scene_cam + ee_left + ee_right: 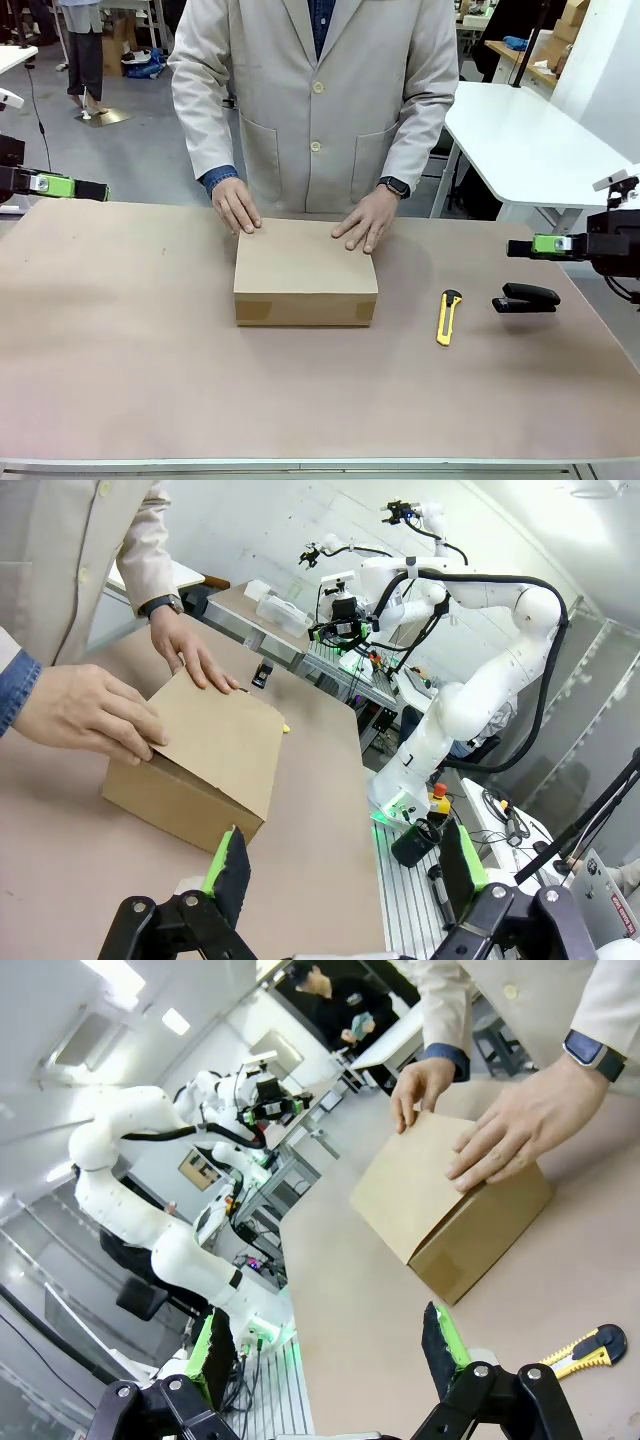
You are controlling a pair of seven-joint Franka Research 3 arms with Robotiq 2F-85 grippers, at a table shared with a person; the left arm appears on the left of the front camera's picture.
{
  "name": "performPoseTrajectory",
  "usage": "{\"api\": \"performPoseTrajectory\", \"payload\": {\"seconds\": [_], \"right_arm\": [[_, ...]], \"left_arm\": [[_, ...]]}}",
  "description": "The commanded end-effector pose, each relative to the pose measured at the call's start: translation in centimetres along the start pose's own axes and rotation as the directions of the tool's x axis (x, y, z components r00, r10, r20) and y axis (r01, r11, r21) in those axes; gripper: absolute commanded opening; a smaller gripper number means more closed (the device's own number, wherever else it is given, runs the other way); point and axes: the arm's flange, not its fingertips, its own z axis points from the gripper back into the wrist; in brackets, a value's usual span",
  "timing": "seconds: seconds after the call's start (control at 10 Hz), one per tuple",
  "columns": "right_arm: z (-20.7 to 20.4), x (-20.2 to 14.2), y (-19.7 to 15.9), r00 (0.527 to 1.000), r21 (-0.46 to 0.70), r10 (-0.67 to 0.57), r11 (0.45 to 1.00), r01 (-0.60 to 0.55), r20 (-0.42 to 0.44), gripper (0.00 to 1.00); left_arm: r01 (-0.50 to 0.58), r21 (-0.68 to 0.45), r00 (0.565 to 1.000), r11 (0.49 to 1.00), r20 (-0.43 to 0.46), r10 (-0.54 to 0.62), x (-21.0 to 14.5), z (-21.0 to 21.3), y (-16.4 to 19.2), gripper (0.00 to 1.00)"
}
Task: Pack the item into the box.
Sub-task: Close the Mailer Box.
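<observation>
The brown cardboard box [305,265] sits closed in the middle of the table, also seen as the box [215,750] and the box [415,1200] in the wrist views. A person in a beige coat rests one hand [237,205] and the other hand [368,220] on the far edge of its lid. The navy pouch is hidden. My left gripper [95,189] hovers at the table's far left, well away from the box, and is open [345,870] with nothing between its fingers. My right gripper [515,246] hangs at the right, open [328,1352] and empty.
A yellow utility knife [449,316] lies right of the box, and a black stapler [527,297] lies further right, under my right gripper. The table's front half [300,400] is bare. A white table [530,140] stands behind on the right.
</observation>
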Motion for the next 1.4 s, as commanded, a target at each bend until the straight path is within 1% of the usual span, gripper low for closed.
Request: {"api": "performPoseTrajectory", "payload": {"seconds": [0.0,1.3], "right_arm": [[-0.09,0.13,0.07,1.0,0.003,0.006,1.0,-0.006,0.005,1.0],[-0.09,0.13,0.07,1.0,0.003,0.006,1.0,-0.006,0.005,1.0]], "left_arm": [[0.019,0.004,1.0,1.0,-0.012,-0.019,-0.23,-0.08,-0.41,1.0],[0.019,0.004,1.0,1.0,-0.012,-0.019,-0.23,-0.08,-0.41,1.0]]}}
